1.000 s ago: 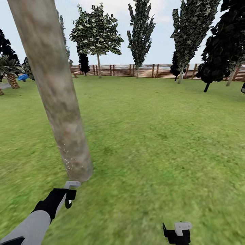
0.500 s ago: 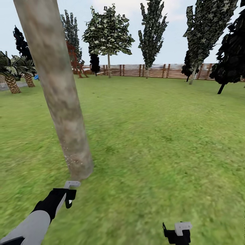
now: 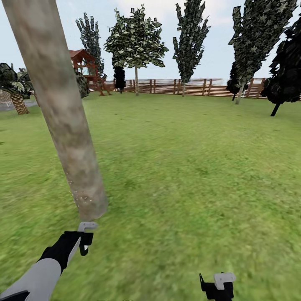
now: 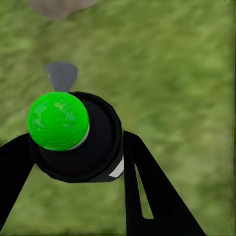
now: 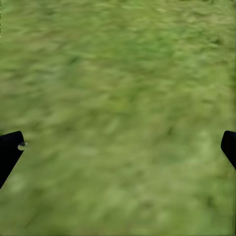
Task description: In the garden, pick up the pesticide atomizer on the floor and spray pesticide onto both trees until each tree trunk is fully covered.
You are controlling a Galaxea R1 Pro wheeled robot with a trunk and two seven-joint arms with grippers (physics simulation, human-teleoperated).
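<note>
A thick pale tree trunk (image 3: 67, 125) leans across the left of the head view, with white specks near its base. My left gripper (image 3: 85, 241) hangs just short of that base. In the left wrist view my left gripper (image 4: 78, 147) is shut on the pesticide atomizer (image 4: 73, 132), a black body with a bright green cap. Its grey nozzle (image 4: 61, 74) points at the trunk's foot (image 4: 59, 6). A second tree (image 3: 136, 39) with a thin pale trunk stands far back by the fence. My right gripper (image 3: 217, 286) is low over the grass, and my right gripper (image 5: 118, 147) is open and holds nothing.
Green lawn (image 3: 188, 167) stretches to a brown slatted fence (image 3: 188, 87). Dark conifers (image 3: 288, 62) stand at the right, palms (image 3: 16, 96) and a red-roofed play frame (image 3: 83, 62) at the far left.
The whole picture has shifted: the far trees and fence slid right and the play frame came into sight, so the camera turned left. Both arms keep their pose.
</note>
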